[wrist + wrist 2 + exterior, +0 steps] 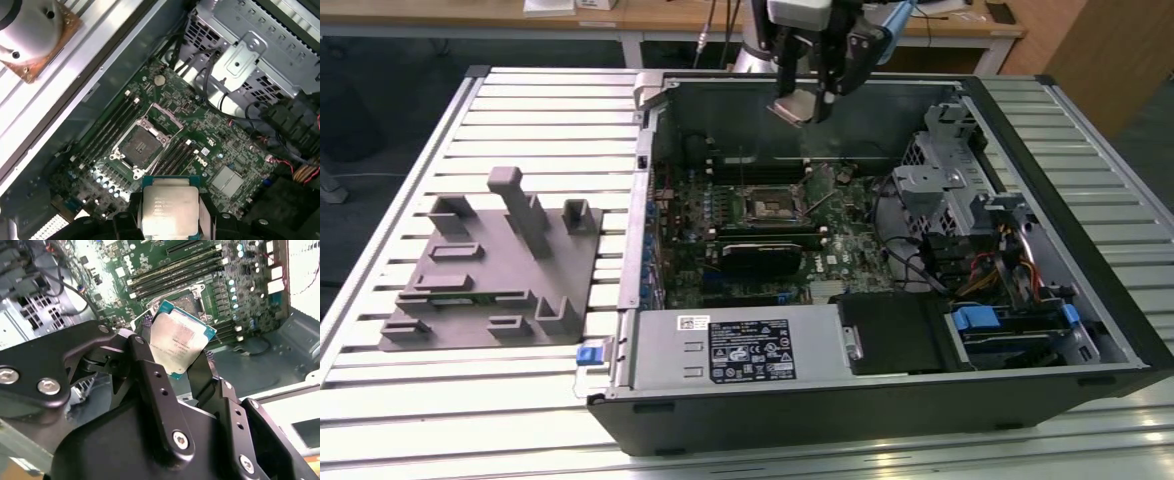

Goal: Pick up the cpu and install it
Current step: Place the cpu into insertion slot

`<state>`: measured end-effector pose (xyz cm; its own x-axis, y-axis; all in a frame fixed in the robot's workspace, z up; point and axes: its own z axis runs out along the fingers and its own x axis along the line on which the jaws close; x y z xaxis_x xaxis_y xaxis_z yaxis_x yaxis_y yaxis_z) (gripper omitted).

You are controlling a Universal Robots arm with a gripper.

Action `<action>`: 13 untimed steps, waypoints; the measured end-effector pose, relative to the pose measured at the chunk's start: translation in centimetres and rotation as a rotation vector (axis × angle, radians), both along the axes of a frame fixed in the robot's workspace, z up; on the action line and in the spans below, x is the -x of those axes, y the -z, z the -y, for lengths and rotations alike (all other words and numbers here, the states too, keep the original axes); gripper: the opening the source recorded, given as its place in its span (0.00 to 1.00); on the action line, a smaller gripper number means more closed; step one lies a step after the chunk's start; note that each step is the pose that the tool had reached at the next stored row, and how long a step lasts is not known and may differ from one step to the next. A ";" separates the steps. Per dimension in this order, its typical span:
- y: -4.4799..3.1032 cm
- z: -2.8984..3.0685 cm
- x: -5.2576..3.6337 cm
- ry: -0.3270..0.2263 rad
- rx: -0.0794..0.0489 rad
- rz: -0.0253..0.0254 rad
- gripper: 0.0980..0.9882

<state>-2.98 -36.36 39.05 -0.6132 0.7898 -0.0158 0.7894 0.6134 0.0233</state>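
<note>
Now: gripper [175,354] clenched on the cpu [181,340] by opposite edges, metal top showing | hung above the case's [854,415] far side | beneath, the socket [141,145] open and bare | judgement: carry level; square chip edges to frame; tilt risks bent pins

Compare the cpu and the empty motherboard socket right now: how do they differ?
The cpu is pale silver with a green edge; the socket is dark inside a metal frame. The cpu is clamped in the gripper above the motherboard; the socket sits on it, unfilled. Both are square.
</note>
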 end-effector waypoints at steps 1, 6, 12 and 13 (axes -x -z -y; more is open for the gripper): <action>0.02 0.00 0.00 0.018 0.000 -0.0001 0.49; 0.16 0.00 0.00 0.110 0.000 0.0000 0.49; 0.33 0.00 0.00 0.219 0.000 0.0001 0.49; 0.35 0.00 0.00 0.237 0.000 0.0000 0.49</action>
<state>-2.97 -36.36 38.70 -0.4107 0.9116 -0.0159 0.9114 0.4110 0.0232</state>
